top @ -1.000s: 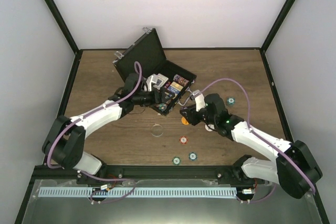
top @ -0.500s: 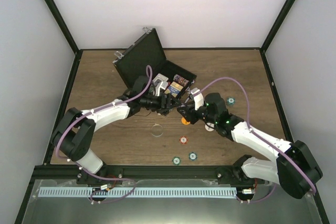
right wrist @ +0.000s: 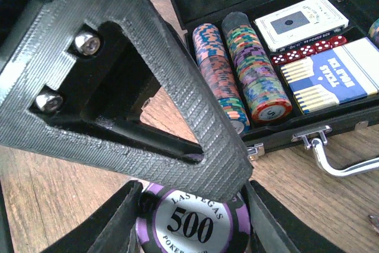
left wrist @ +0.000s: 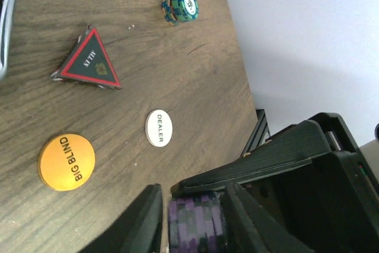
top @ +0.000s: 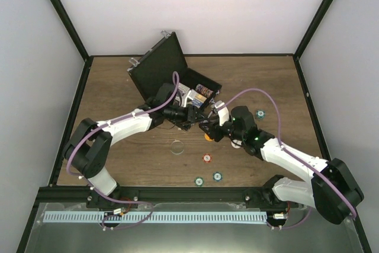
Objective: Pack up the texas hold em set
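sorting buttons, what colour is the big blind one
The big blind button is orange with black lettering, clearest in the left wrist view.

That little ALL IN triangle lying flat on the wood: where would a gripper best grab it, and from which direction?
Likely straight from above. The triangular marker lies flat on the table, so only its thin rim offers purchase: one finger flat against a straight side, the other on the opposite corner. Nothing touches it.
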`<act>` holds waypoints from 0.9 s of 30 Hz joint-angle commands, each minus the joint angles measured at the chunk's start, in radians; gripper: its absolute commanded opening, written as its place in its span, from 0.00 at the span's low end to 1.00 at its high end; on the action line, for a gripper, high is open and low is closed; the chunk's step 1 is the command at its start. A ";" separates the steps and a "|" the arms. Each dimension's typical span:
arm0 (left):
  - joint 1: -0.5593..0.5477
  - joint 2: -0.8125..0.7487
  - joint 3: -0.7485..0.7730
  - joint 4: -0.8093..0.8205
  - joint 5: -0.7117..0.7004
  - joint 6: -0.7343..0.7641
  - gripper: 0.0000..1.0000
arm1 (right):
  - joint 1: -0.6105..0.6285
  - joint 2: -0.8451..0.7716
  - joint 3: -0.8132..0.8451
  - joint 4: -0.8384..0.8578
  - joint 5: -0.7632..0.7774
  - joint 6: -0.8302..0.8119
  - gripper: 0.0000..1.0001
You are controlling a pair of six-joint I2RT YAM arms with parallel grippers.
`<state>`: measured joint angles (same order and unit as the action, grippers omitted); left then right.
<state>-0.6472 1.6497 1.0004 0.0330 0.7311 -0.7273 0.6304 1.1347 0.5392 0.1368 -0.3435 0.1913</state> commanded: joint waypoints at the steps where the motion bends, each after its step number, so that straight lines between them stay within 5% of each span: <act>1: -0.010 0.017 0.022 -0.018 -0.001 0.024 0.27 | 0.008 -0.006 -0.001 0.039 0.013 -0.011 0.39; 13: -0.028 0.018 0.050 -0.085 -0.018 0.081 0.07 | 0.008 -0.016 -0.017 0.046 0.047 0.005 0.40; 20: -0.030 -0.031 0.060 -0.072 -0.126 0.097 0.05 | 0.008 -0.039 -0.028 0.033 0.057 0.030 0.81; 27: 0.009 -0.008 0.181 -0.135 -0.316 0.211 0.05 | 0.008 -0.114 -0.037 0.003 0.116 0.058 0.94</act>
<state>-0.6670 1.6501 1.0893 -0.0929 0.5350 -0.6048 0.6319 1.0725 0.5022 0.1463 -0.2852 0.2276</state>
